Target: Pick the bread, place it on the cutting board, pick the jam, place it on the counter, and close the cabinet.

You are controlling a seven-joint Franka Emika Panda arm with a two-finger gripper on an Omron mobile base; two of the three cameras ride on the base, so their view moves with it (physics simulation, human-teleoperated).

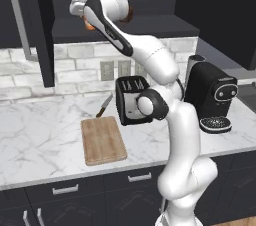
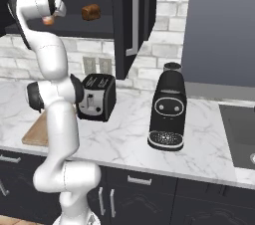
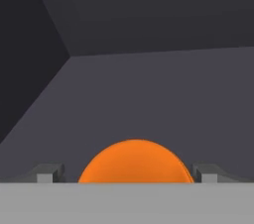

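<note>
Left base view shows the counter [image 1: 45, 135] with the cutting board [image 1: 103, 140] bare on it, and above, the cabinet [image 1: 125, 25] open, its door [image 1: 42, 25] swung out at left. Right base view shows the bread [image 2: 91, 12] on the shelf, just beside the wrist toward the open door edge. Hand view has the gripper [image 3: 127, 173] spread wide with the jam [image 3: 135, 162] squarely between its fingertips [image 3: 48, 172], dead ahead, unclasped; the shelf runs on clear behind it.
</note>
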